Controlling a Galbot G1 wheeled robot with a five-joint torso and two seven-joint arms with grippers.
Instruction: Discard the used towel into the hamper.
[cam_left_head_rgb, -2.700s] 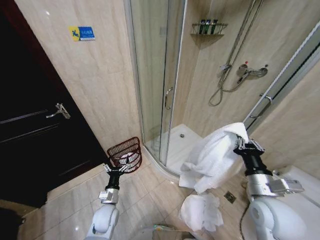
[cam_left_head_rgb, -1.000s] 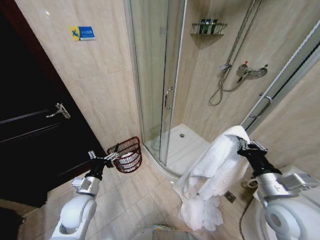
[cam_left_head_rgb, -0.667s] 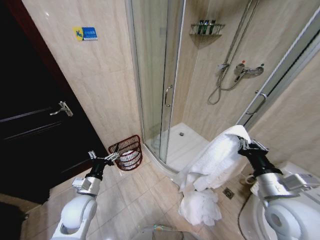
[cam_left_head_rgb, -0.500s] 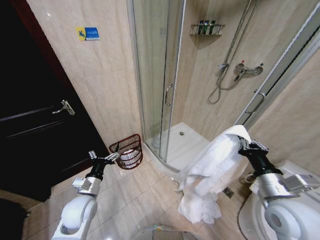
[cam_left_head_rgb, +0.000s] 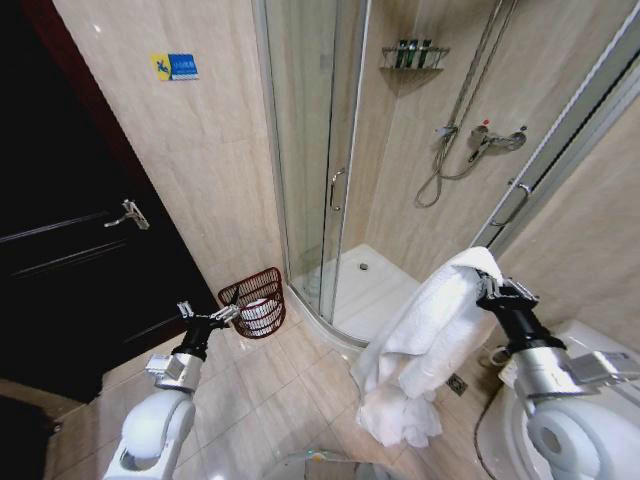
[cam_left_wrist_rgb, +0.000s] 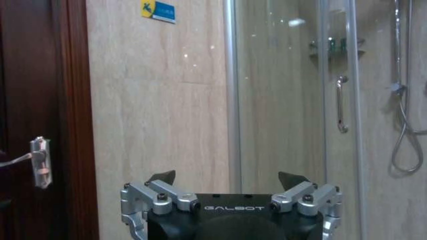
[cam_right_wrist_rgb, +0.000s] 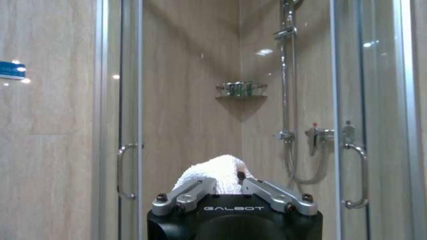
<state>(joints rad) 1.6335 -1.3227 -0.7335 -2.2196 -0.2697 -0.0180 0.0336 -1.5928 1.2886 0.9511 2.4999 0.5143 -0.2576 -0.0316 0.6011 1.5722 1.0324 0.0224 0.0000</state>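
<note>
A large white towel (cam_left_head_rgb: 425, 345) hangs from my right gripper (cam_left_head_rgb: 483, 288), which is shut on its top fold; the towel's bunched lower end rests on the floor tiles. In the right wrist view the towel (cam_right_wrist_rgb: 215, 175) bulges up between the closed fingers of the right gripper (cam_right_wrist_rgb: 225, 186). The reddish-brown hamper (cam_left_head_rgb: 254, 302) stands on the floor by the shower enclosure's corner, with white cloth inside it. My left gripper (cam_left_head_rgb: 208, 315) hovers open just left of the hamper's rim, holding nothing. The left wrist view has the left gripper (cam_left_wrist_rgb: 228, 178) spread wide, facing the tiled wall.
A curved glass shower door (cam_left_head_rgb: 310, 150) with a handle stands to the right of the hamper. A dark wooden door (cam_left_head_rgb: 70, 270) fills the left side. A white fixture (cam_left_head_rgb: 600, 370) sits beside my right arm. Bare floor tiles (cam_left_head_rgb: 290, 390) lie between the hamper and the towel.
The towel's hanging folds have swayed and settled lower. The left arm swung out to the left of the hamper earlier; the camera shifted slightly. Both grippers hold as before.
</note>
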